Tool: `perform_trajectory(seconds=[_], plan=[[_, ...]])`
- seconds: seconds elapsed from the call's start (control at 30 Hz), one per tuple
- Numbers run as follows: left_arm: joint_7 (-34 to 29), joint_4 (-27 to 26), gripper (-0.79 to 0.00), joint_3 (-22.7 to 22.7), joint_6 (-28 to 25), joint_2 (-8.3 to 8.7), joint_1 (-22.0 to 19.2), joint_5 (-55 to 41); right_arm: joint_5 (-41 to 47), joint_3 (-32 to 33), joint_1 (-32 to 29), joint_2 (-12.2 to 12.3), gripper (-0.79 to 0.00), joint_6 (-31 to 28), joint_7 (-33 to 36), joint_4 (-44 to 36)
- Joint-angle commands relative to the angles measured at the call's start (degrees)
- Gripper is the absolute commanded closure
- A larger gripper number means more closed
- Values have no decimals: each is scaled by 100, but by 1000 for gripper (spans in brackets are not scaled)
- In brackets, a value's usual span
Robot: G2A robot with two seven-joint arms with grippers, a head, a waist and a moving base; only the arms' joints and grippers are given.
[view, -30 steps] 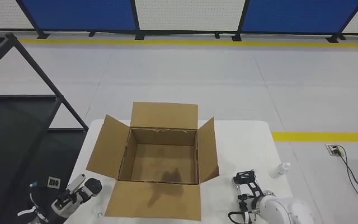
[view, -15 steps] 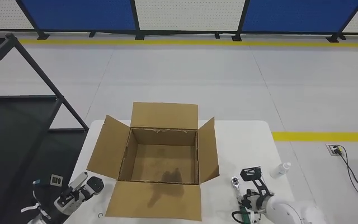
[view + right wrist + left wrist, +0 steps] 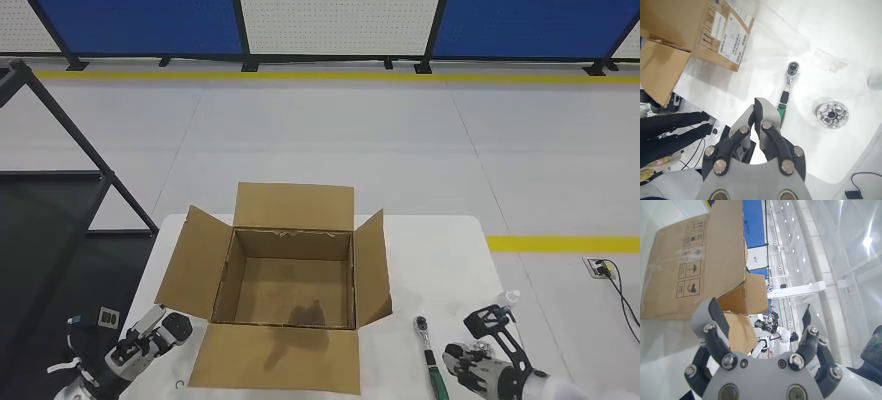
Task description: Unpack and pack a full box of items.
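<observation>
Left gripper [image 3: 761,307]: it is seen over the front left part of the worktop [image 3: 440,260], just beside the box's left flap. Its fingers [image 3: 718,315] are spread wide apart with nothing held between them.

Box [image 3: 290,265]: the cardboard box stands upright in the middle of the white worktop. All 4 flaps are folded outward. A dark stain is seen on its brown floor.

Ratchet wrench [image 3: 789,83]: it lies flat on the worktop to the right of the box, apart from the front flap. The metal head is pointed away from the robot and the green handle toward it.

Right gripper [image 3: 757,103]: it is held over the front right part of the worktop, just beside the green handle. Its fingers are pressed together.

Metal disc [image 3: 831,114]: 1 round metal part with a centre hole lies flat on the worktop, near the wrench but not touching it.

Bottle [image 3: 510,297]: 1 small white bottle stands upright near the worktop's right edge, beyond the right gripper.
</observation>
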Motion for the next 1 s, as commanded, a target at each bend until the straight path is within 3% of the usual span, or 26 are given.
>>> perform_trajectory(seconds=[0.0, 0.2, 0.23, 0.27, 0.3, 0.77, 0.97], plan=[[14, -32, -785, 5, -18, -1, 30, 13, 439, 138, -57, 21, 0, -188, -63, -151], [84, -147, -785, 15, -68, -8, 136, 5, 1350, 575, -137, 93, 0, -753, -350, -478], [86, -175, -785, 23, -76, -9, 165, 29, 1400, 602, -137, 107, -185, -796, -361, -517], [78, -201, -785, 25, -61, -7, 198, 92, 1444, 619, -130, 120, -526, -814, -380, -551], [78, -201, -785, 25, -61, -7, 198, 92, 1430, 630, -117, 137, -785, -870, -363, -592], [78, -201, -785, 25, -61, -7, 198, 92, 1410, 638, -112, 142, -785, -880, -361, -599], [204, -458, -785, -88, -227, -20, 422, 58, 1380, 539, -237, 177, -785, -1000, -777, -662]])
